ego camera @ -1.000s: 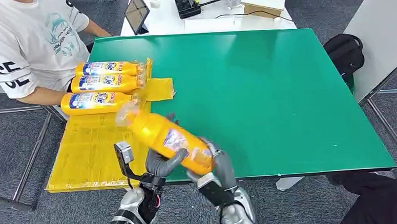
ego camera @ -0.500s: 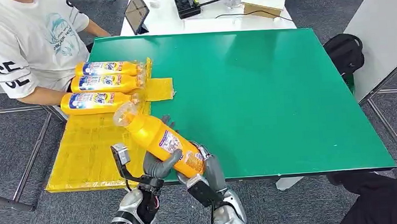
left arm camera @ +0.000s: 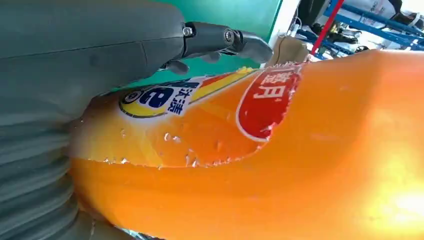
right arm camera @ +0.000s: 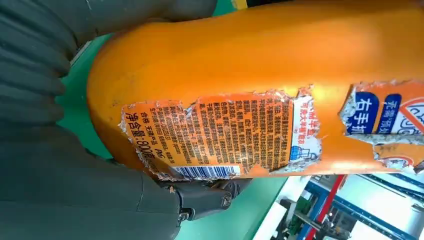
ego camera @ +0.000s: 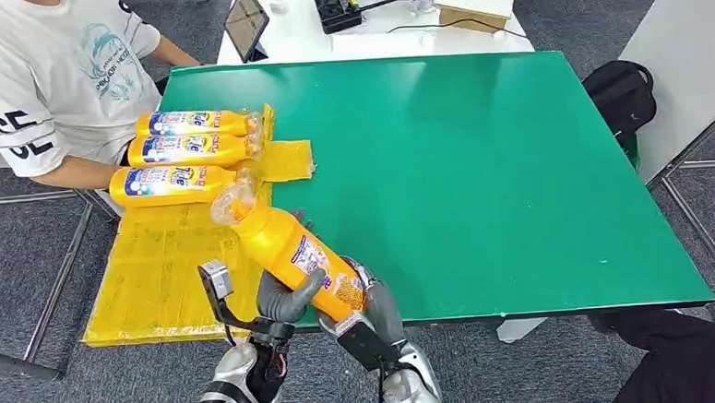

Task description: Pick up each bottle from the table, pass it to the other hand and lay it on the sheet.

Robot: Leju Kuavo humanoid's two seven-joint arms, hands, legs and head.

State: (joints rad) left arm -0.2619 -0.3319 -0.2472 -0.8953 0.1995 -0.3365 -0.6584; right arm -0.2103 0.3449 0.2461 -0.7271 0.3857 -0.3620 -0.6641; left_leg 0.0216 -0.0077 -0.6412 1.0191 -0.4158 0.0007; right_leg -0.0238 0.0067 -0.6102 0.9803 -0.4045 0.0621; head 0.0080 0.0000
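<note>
- Head view: you have the bottle [ego camera: 287,251] held over the table's [ego camera: 481,158] near edge, cap end tilted toward the sheet [ego camera: 159,267]. The left hand [ego camera: 285,298] wraps its middle; the right hand [ego camera: 370,304] cups its base. Three bottles [ego camera: 185,150] already lie on the sheet by a person [ego camera: 43,79].
- Left wrist view: the thumb and fingers [left arm camera: 220,40] close around the label, so you have a firm grasp.
- Right wrist view: the fingers [right arm camera: 200,200] curl under the base, touching it.
- Risk: if the right hand lets go before the left grip is secure, the smooth bottle could slip off the edge.
- Against a second ago, the bottle sits lower and nearer the sheet, its cap raised.
</note>
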